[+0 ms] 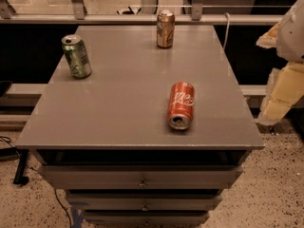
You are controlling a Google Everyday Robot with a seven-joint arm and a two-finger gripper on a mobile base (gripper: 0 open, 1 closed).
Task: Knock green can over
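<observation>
The green can stands upright near the left edge of the grey cabinet top. It is green with pale markings and a silver top. My gripper hangs at the right edge of the view, beyond the cabinet's right side and far from the green can, with its yellowish parts above the floor.
A red can lies on its side near the front right of the top, its opening facing the camera. A gold-brown can stands upright at the back. Drawers are below the front edge. A rail runs behind.
</observation>
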